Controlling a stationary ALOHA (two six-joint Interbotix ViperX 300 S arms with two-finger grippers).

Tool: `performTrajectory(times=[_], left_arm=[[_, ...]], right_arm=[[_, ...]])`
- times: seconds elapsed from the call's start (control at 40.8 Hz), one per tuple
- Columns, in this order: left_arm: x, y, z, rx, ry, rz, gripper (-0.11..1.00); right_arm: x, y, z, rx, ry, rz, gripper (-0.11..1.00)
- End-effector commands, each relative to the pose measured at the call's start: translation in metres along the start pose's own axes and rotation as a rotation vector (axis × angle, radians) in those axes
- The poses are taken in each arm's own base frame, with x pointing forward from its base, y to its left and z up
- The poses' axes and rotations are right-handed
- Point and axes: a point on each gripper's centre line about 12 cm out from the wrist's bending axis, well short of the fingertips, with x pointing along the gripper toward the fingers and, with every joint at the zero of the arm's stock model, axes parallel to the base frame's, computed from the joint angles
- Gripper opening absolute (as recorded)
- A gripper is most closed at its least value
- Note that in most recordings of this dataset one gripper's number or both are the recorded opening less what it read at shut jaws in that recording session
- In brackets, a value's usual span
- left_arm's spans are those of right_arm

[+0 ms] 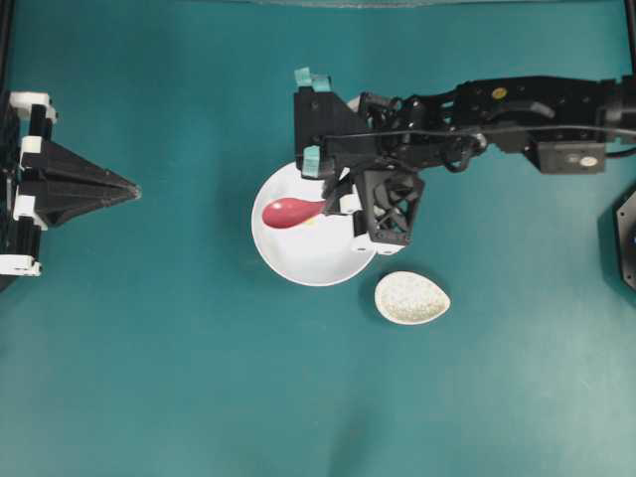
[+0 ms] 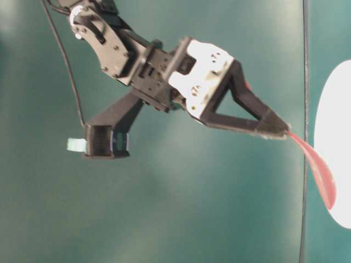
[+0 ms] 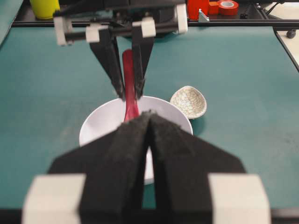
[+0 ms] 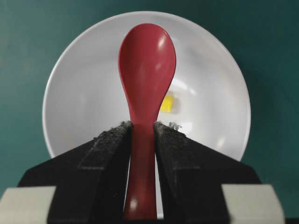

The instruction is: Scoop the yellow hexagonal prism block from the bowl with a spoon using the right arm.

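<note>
The white bowl [image 1: 298, 260] sits mid-table. My right gripper [image 4: 142, 126] is shut on the handle of the red-pink spoon [image 4: 145, 70] and holds its scoop over the bowl [image 4: 84, 93]. The yellow hexagonal prism block [image 4: 167, 103] lies on the bowl's floor, just right of the spoon's neck and partly behind it. In the overhead view the right gripper [image 1: 336, 204] reaches in from the right, with the spoon [image 1: 288, 212] pointing left. My left gripper [image 1: 134, 189] is shut and empty at the far left, well away from the bowl. From the left wrist, the left gripper [image 3: 149, 114] faces the bowl [image 3: 103, 123].
A small speckled oval spoon rest [image 1: 411, 297] lies just right of and in front of the bowl. A black fixture [image 1: 626, 238] sits at the right table edge. Yellow [image 3: 44, 7] and red-orange items [image 3: 212, 7] stand beyond the far table rail.
</note>
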Motion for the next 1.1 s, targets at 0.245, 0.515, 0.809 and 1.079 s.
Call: performTrajectory(times=[0.245,0.515,0.809,1.079], left_arm=[[0.002,0.0,0.008,0.003,-0.021,0.0,-0.01],[0.001,0.0,0.006,0.003,-0.011,0.0,-0.01],[0.002,0.0,0.007,0.003,-0.008,0.001,-0.01],[0.002,0.0,0.007,0.005,-0.008,0.001,-0.01]], right_arm=[[-0.021,0.005,0.005,-0.009,0.021,0.022,0.22],[-0.023,0.005,-0.004,-0.003,0.094,0.04,0.22],[-0.022,0.004,-0.014,0.063,0.152,0.03,0.22],[-0.019,0.001,-0.027,0.148,0.214,-0.002,0.22]])
